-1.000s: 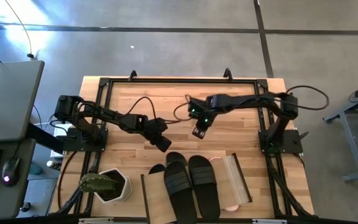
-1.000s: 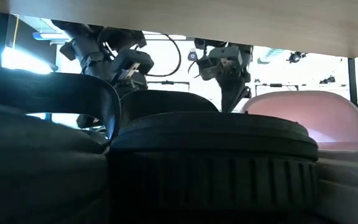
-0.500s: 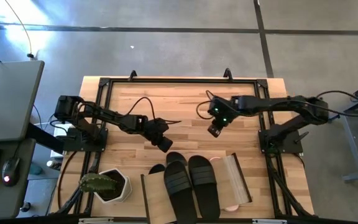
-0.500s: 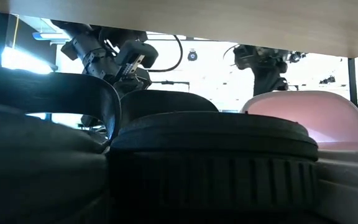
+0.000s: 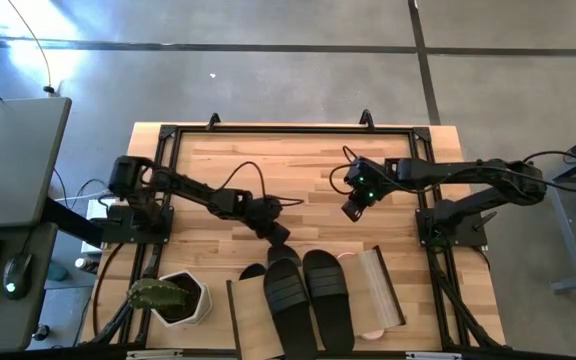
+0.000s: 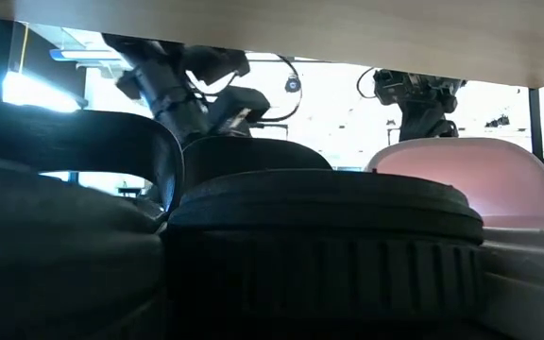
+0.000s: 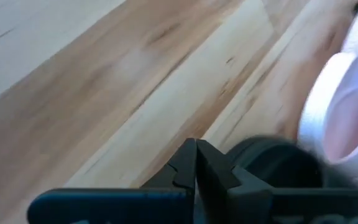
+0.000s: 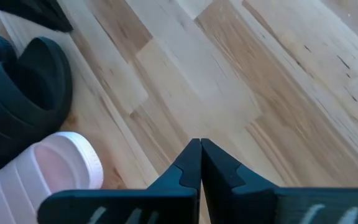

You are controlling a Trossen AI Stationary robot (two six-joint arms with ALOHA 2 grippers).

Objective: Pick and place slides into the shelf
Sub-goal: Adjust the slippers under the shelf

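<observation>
The light-wood shelf point(image 5: 251, 318) stands at the table's near edge. Two black slides point(image 5: 306, 290) lie side by side on top of it, their toes pointing toward the table's middle. Another black slide point(image 5: 253, 271) peeks out to their left, and a pink-and-white slide point(image 8: 48, 168) shows at their right. In the low view black slides point(image 6: 310, 236) fill the foreground under the shelf's top panel point(image 6: 348, 38). My left gripper point(image 5: 279, 237) is shut and slants down just beyond the toe of a black slide point(image 7: 272, 162). Farther right, my right gripper point(image 5: 351, 209) is shut above bare table.
A white hexagonal pot with a cactus point(image 5: 173, 298) stands left of the shelf at the near edge. A black frame point(image 5: 288, 130) runs round the tabletop. Bare wood point(image 5: 298, 165) lies between the grippers and the far edge.
My right gripper has drawn back from near the slides toward the table's right edge, rolling its wrist, and stays shut. My left gripper has slid a little toward the right, closer to the black slides' toes, also shut. The slides have not moved.
</observation>
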